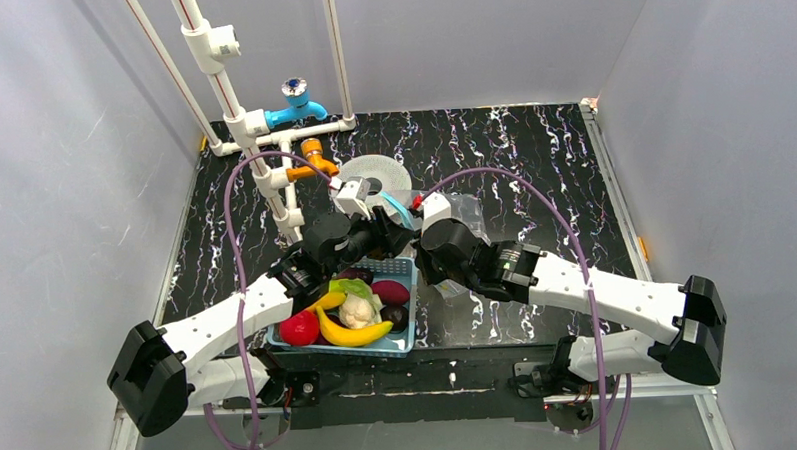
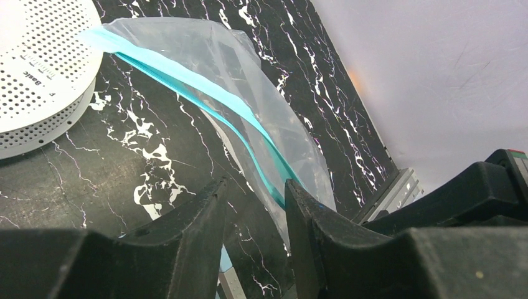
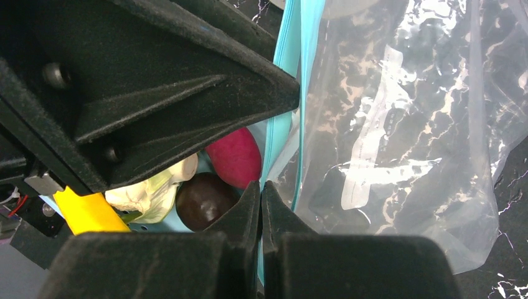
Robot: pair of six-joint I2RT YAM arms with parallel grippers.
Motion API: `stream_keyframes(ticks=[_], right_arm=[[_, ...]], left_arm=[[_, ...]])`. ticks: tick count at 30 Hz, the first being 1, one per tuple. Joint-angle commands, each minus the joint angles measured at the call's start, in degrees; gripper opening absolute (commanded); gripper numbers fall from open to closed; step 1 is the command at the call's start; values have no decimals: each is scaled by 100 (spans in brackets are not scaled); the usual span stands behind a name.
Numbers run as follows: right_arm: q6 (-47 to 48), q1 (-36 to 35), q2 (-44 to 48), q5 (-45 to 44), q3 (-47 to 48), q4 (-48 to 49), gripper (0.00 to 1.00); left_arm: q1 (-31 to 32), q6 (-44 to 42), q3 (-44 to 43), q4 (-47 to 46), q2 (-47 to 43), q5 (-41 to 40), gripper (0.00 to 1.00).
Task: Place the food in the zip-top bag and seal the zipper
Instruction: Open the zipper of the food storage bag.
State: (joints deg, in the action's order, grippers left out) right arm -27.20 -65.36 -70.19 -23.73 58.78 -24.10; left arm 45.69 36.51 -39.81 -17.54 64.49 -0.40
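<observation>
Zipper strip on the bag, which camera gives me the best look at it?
Left wrist: the zipper runs as a long teal band across the clear zip-top bag. Right wrist shows only a short close stretch pinched in the right gripper. Top external shows just a small teal sliver between the arms.

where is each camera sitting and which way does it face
Top external: above and behind the bases, looking down on the table; both arms show, left tool and right tool close together at the zip-top bag.
Left wrist: on the left arm, facing the right wall across the zipper; its open fingers show.
Right wrist: on the right arm, facing the food; its fingers show, shut on the zipper.
Shared: both wrist views show the zipper.
</observation>
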Motion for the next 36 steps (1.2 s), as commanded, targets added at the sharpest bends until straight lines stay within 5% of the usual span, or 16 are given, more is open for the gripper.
stream_keyframes(ticks=[1, 9, 12, 15, 19, 23, 29, 36], right_arm=[[64, -95, 3, -235, 255, 278, 1], [91, -168, -17, -164, 355, 192, 1], [64, -170, -29, -190, 561, -254, 29], [66, -162, -10, -255, 1062, -1054, 60], [13, -162, -157, -557, 1874, -2241, 70], [-170, -161, -495, -1192, 2313, -2728, 69], [-577, -176, -1229, -1519, 2861, -3194, 54], [-730, -381, -1314, -1535, 2486, -2453, 54]], left_arm=[[-77, -15, -149, -5, 22, 128, 36], [-122, -301, -159, -155, 55, 525, 13], [-122, -387, -145, -194, 20, 557, 0], [-123, -363, -149, -125, -13, 395, 0], [-139, -319, -210, -64, -40, 374, 0], [-152, -227, -220, -37, -33, 387, 0], [-150, -201, -184, -68, -63, 337, 0], [-151, -203, -208, -26, -96, 295, 0]])
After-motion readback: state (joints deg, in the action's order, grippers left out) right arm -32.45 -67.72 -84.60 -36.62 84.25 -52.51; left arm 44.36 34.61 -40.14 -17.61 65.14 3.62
